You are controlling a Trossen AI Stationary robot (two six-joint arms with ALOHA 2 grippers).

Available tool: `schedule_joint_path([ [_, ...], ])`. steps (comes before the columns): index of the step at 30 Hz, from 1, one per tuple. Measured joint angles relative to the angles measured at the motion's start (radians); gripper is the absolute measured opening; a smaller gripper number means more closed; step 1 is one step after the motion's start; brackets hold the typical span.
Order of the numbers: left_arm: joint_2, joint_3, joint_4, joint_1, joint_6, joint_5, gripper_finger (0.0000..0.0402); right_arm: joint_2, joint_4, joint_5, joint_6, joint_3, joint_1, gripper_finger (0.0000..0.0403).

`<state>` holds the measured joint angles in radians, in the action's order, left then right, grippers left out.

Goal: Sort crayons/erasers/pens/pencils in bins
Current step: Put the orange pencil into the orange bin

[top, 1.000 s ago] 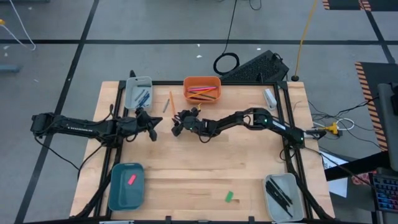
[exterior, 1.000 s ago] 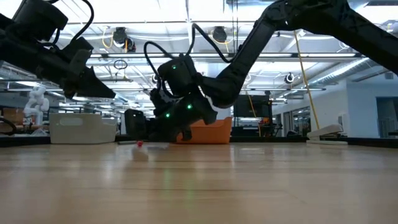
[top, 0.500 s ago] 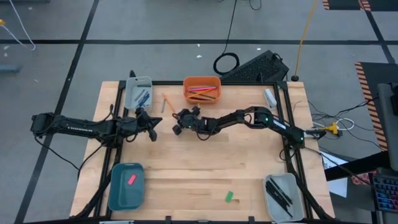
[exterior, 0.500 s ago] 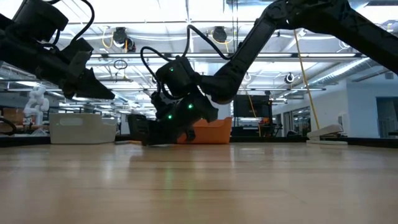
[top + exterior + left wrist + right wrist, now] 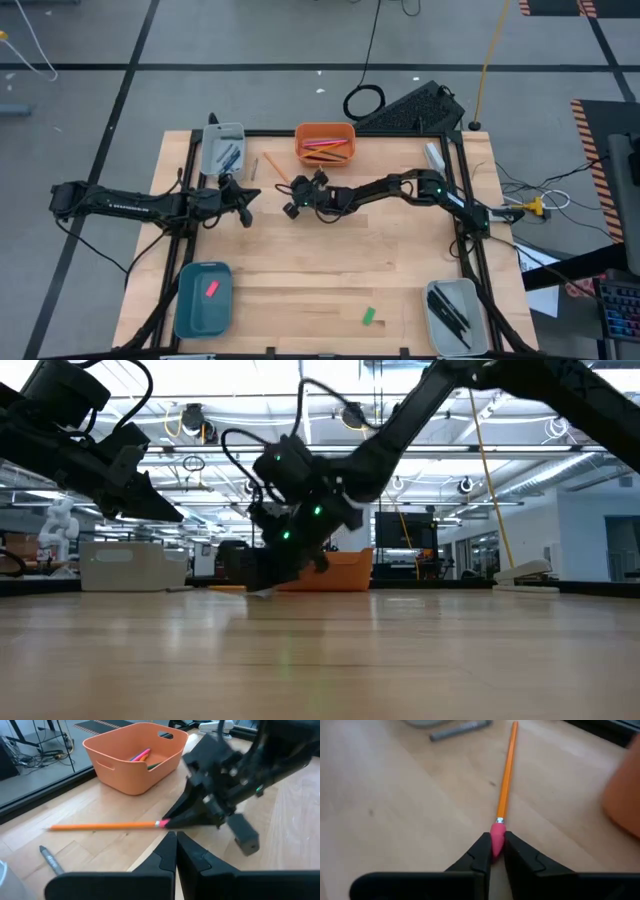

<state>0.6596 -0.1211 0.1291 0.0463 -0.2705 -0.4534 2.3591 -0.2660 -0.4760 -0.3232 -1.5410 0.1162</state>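
An orange pencil with a pink eraser tip lies far of the table's centre, and my right gripper is shut on its eraser end. My left gripper hovers shut and empty just left of it, above the table. A grey crayon lies flat beside the pencil. The orange bin holds pencils, and the far-left grey bin holds dark sticks. A pink eraser sits in the teal bin. The near-right grey bin holds black pens. A green eraser lies near the front edge. My right gripper pinches the pencil's pink eraser tip between its two fingertips. The fingers come in low and slanting from the table's right, in line with the pencil. The pencil stretches away toward the far left, its shaft close over the table.
A dark slab and a coiled cable lie beyond the table's far edge. A small white object sits at the far right. Bare wood spreads across the table's middle and near half.
My right gripper has shifted toward the orange bin, now shut on the eraser tip. The pencil has turned about, from pointing at the far edge to slanting far-left.
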Motion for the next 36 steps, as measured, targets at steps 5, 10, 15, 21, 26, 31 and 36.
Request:
schedule_joint_path([
  [5, 0.0, 0.0, 0.001, 0.0, 0.0, -0.002, 0.0005, -0.094, 0.094, -0.016, 0.037, 0.006, -0.01, 0.0036],
  [10, 0.0, 0.0, 0.001, 0.0, 0.0, -0.001, 0.0005, -0.189, 0.219, -0.004, 0.117, 0.006, -0.029, 0.0035],
  [15, 0.0, 0.0, 0.002, 0.0, 0.001, 0.0, 0.0005, -0.302, 0.351, 0.053, 0.175, 0.005, -0.036, 0.0035],
  [21, 0.0, 0.0, -0.003, 0.0, 0.004, 0.01, 0.0005, -0.45, 0.567, 0.064, 0.296, 0.005, -0.028, 0.0035],
  [26, 0.0, 0.0, -0.004, 0.0, 0.003, 0.013, 0.0005, -0.555, 0.734, 0.062, 0.439, 0.005, 0.024, 0.0036],
  [31, 0.0, 0.0, -0.004, 0.0, 0.0, 0.015, 0.0005, -0.62, 0.889, 0.156, 0.574, 0.003, 0.118, 0.0036],
  [36, 0.0, 0.0, -0.003, 0.0, 0.01, 0.015, 0.0005, -0.652, 0.892, 0.368, 0.743, 0.057, 0.249, 0.0036],
])
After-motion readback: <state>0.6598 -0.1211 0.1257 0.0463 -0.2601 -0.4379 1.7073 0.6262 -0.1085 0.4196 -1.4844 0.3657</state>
